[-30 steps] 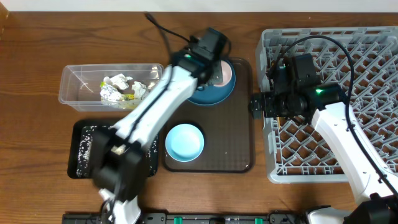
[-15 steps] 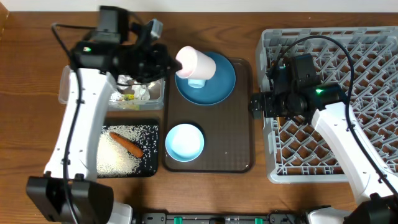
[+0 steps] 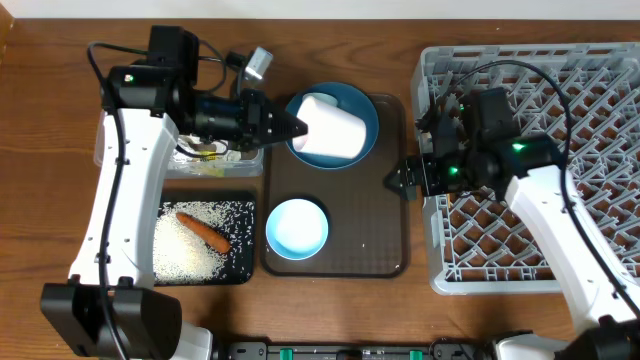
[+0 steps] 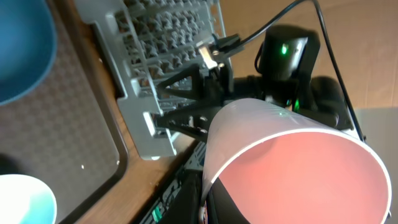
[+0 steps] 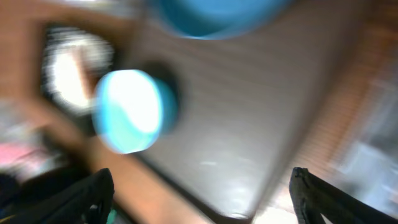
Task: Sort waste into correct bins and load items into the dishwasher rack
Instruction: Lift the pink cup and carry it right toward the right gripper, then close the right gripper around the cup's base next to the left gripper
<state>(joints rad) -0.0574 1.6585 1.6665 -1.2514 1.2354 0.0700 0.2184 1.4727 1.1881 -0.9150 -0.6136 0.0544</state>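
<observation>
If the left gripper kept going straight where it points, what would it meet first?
Likely the open right gripper, facing it at the edge of the rack. The left gripper points right, holding the pink cup over the blue plate; relative height is unclear.

A brown wooden table with visible grain fills the overhead view, evenly lit. At 12 o'clock a pale strip borders its far edge.
</observation>
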